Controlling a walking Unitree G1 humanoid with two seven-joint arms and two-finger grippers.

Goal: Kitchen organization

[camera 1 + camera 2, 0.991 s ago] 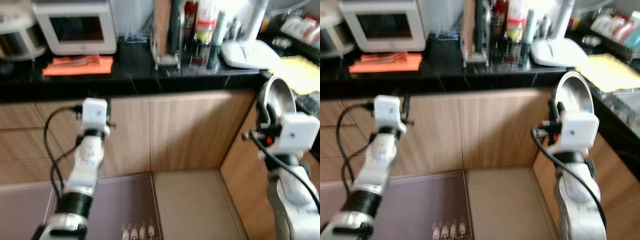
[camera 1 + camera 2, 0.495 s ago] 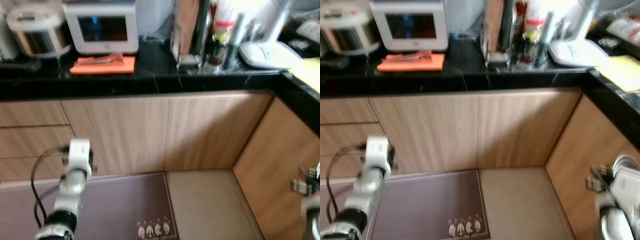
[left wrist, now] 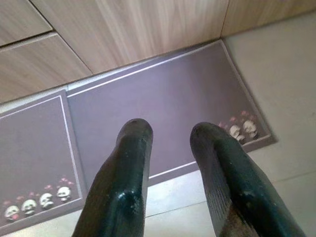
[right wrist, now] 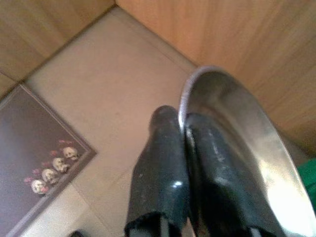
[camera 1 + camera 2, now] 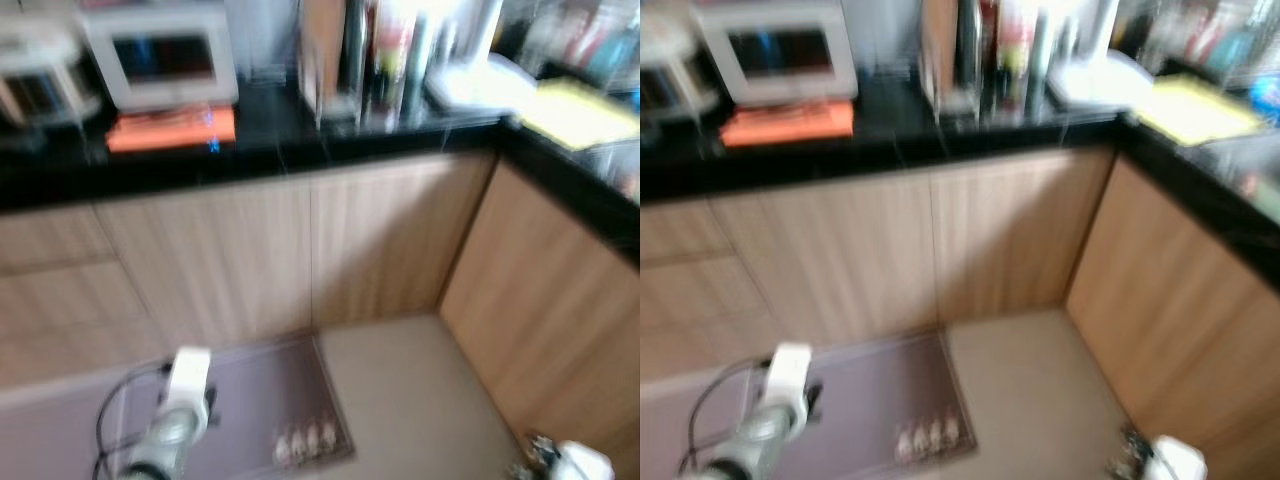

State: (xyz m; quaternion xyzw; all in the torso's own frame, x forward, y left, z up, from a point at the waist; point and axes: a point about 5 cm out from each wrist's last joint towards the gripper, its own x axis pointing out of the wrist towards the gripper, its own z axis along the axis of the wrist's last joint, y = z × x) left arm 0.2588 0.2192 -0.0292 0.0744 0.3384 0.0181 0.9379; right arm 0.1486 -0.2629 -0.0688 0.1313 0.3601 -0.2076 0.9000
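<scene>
Both arms sit lower than half a second ago: the left arm (image 5: 178, 415) now shows at the bottom of the head views above the floor mat (image 5: 250, 410), and the right arm's white wrist block (image 5: 582, 462) has sunk to the lower right corner. The whole picture has also shifted and blurred, which is the camera moving, not the kitchen.

The left hand (image 3: 170, 136) hangs over the mat with its two glossy black fingers (image 3: 129, 168) spread apart and nothing between them. The mat is a flat, dull purple-grey rectangle with a pale border line and a row of small white skull-like figures (image 3: 242, 129) near one edge; a second mat of the same pattern (image 3: 29, 163) lies just beside it.

The right hand (image 4: 182, 123) has its fingers pressed tightly on the rim of a round, shiny steel plate (image 4: 237, 133), which is held low over the beige tiled floor (image 4: 113, 89) near the corner of the wood-grain cabinets (image 5: 390, 240). The plate's surface is smooth and reflective, with a raised lip.

On the black, polished stone countertop (image 5: 260, 145) stand a white boxy appliance with a dark window (image 5: 160, 65), a folded orange cloth (image 5: 170, 128) and a cluster of bottles (image 5: 385, 50), all blurred.
</scene>
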